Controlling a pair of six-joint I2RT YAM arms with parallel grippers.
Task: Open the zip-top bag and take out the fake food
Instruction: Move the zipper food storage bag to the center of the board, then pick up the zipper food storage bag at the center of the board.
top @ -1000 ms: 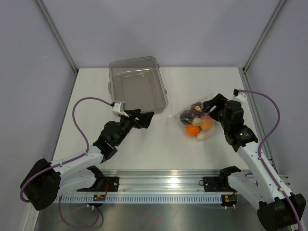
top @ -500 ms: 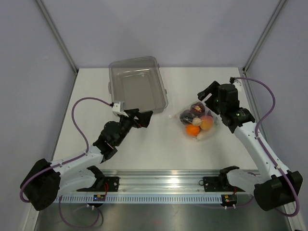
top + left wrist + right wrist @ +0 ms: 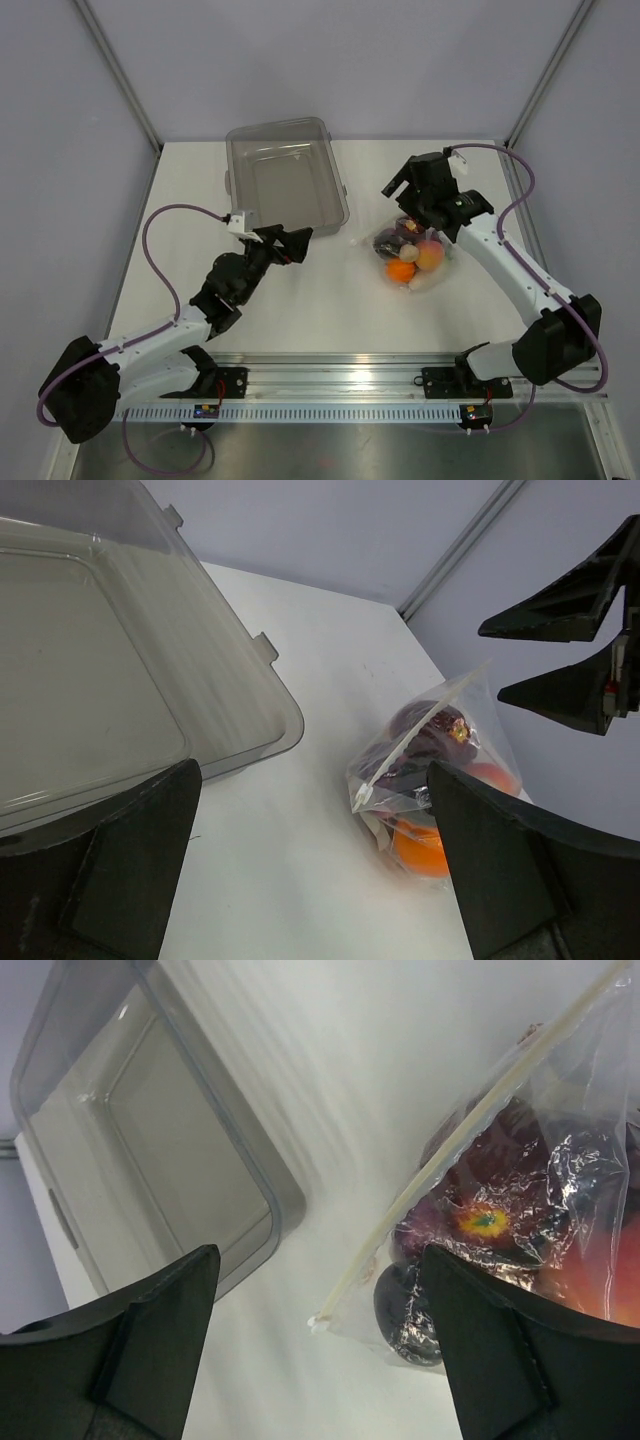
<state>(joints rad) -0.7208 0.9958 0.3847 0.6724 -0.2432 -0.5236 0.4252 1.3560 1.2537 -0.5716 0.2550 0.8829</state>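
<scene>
White table [image 3: 300, 310], grey walls [image 3: 320, 60] behind. Just before the bin [image 3: 285, 185]: left gripper [image 3: 292, 240] hovering, jaws wide apart, empty. Right of the bin: zip-top bag [image 3: 425, 282] on the table, fake food [image 3: 402, 270] inside, and right gripper [image 3: 400, 195] raised, jaws spread, empty.

On the table [image 3: 320, 290] — fake food [image 3: 402, 270] in zip-top bag [image 3: 580, 1070], bin [image 3: 285, 190] left and behind.
</scene>
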